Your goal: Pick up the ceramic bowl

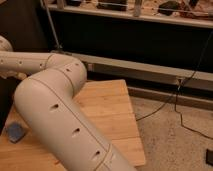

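The ceramic bowl is not visible from this standpoint. If it sits on the bench, it most likely lies at the left, behind the arm, though that cannot be confirmed. Going by its material, treat the bowl as rigid, fairly heavy for its size and brittle. A glazed wall would be slick, and a drop onto wood or a knock at the rim could chip it. The recommended hold is across the rim, clamping the wall from inside and outside and coming down from above. Apply firm but moderate closing force and lift straight up to prevent slip. The tool is out of sight past the left edge of the view, so whether it is released, clenched or grasping anything cannot be told. The arm [55, 115], pale with a row of dark slots, fills the foreground and bends back toward the left edge over the wooden bench [110, 107]. A small blue object [15, 132] rests on the bench near its left side. A dark cable [165, 106] trails across the speckled floor to the right of the bench.
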Robot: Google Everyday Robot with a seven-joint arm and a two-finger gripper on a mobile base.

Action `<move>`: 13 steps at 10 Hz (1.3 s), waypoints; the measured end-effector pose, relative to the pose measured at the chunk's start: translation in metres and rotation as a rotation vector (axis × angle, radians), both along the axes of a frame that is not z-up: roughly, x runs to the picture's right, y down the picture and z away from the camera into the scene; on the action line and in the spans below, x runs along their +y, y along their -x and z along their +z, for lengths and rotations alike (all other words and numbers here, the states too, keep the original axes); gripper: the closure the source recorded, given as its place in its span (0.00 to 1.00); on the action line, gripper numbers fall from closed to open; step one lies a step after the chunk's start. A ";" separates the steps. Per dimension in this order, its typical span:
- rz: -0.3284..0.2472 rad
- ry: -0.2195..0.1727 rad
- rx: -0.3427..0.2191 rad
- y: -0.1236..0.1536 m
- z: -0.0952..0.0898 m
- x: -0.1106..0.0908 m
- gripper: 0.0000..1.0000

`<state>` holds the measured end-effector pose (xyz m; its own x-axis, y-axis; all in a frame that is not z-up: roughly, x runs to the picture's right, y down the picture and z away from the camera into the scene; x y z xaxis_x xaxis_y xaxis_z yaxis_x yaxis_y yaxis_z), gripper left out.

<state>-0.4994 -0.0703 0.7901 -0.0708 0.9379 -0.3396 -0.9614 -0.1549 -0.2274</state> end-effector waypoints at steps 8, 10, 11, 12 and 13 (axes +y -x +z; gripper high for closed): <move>0.006 0.048 0.007 -0.006 0.042 0.027 0.35; 0.001 0.055 0.011 -0.015 0.050 0.035 0.35; 0.008 0.062 0.006 -0.018 0.054 0.040 0.35; 0.013 0.067 -0.003 -0.019 0.057 0.043 0.35; 0.014 0.070 -0.019 -0.018 0.060 0.048 0.35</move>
